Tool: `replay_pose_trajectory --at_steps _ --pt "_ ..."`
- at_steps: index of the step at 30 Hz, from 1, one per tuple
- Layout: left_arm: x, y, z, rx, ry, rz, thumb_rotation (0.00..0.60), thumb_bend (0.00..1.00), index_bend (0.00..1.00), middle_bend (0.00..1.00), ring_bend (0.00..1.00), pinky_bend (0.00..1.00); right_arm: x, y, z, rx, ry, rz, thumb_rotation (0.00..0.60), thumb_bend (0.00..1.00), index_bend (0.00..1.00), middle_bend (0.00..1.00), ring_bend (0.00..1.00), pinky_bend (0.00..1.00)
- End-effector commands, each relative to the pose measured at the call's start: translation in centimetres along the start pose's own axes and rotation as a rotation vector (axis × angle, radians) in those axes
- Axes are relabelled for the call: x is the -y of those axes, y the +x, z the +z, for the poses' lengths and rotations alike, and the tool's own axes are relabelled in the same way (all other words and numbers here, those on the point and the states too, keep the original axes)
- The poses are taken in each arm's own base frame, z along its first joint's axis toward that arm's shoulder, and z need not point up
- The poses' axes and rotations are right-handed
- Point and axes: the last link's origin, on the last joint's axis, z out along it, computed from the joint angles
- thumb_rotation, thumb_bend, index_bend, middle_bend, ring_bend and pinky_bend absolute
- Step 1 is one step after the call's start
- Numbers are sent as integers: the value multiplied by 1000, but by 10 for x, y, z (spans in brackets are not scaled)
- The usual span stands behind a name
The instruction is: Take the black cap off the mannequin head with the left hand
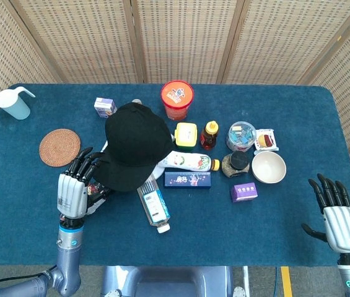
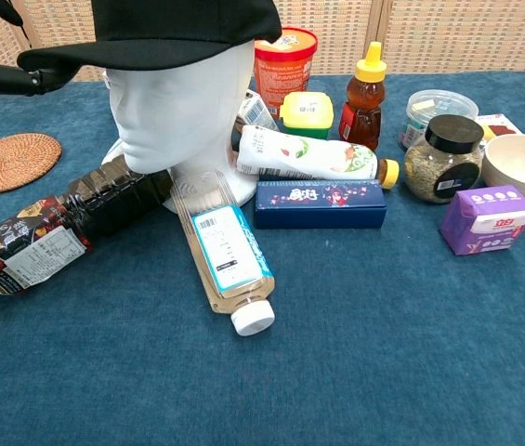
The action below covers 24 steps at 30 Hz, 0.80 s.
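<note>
**Fingers at the brim, cap not yet lifted**

Fingers of the left hand point(image 1: 74, 189) grip the brim of the black cap point(image 1: 135, 145), partly closed; in the chest view a dark fingertip point(image 2: 20, 79) lies at the brim's edge. The brim is the natural place to approach, since it juts out from the crown and offers an edge to pinch. The cap sits fully on the white mannequin head point(image 2: 177, 111), brim pointing toward the robot's left side, which suits that hand. The head stands upright on its base on the blue counter point(image 1: 224, 229), hemmed in by a dark bottle point(image 2: 39, 237) lying at its foot and a clear bottle point(image 2: 225, 265) lying in front, so lifting straight up looks safer than dragging sideways. Further right are a blue box point(image 2: 318, 203), a honey bottle point(image 2: 360, 93) and a bowl point(image 1: 268, 167), well apart from the cap. The right hand point(image 1: 339, 223) waits at the counter's near right corner, fingers apart and empty, clear of the work.
</note>
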Motion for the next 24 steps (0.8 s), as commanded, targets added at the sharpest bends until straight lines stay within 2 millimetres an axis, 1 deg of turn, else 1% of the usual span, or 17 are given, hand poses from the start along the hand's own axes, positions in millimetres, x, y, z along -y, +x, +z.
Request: replay_pose_trajectory --at_steps 1,7,10,16,20,24 --pt "0 -1 1 -20 -2 -2 600 277 518 449 317 492 0 1 0 -1 0 3 600 0 9 0 0 14" --pt "4 1 0 -74 -32 -8 600 344 659 568 431 583 -1 1 0 -2 1 4 600 0 9 0 0 14" --pt "6 0 0 -95 -47 -5 600 370 702 607 467 613 0 1 -1 2 3 6 600 0 9 0 0 13" --pt "8 -2 4 -110 -59 14 600 392 729 634 497 641 0 1 -1 2 3 12 600 0 9 0 0 14" --pt "9 1 11 -132 -78 38 600 401 743 643 506 650 -1 1 -1 5 3 9 600 0 9 0 0 11" --pt "14 5 22 -168 -92 75 600 407 752 649 512 653 0 1 -1 9 6 11 600 0 9 0 0 10"
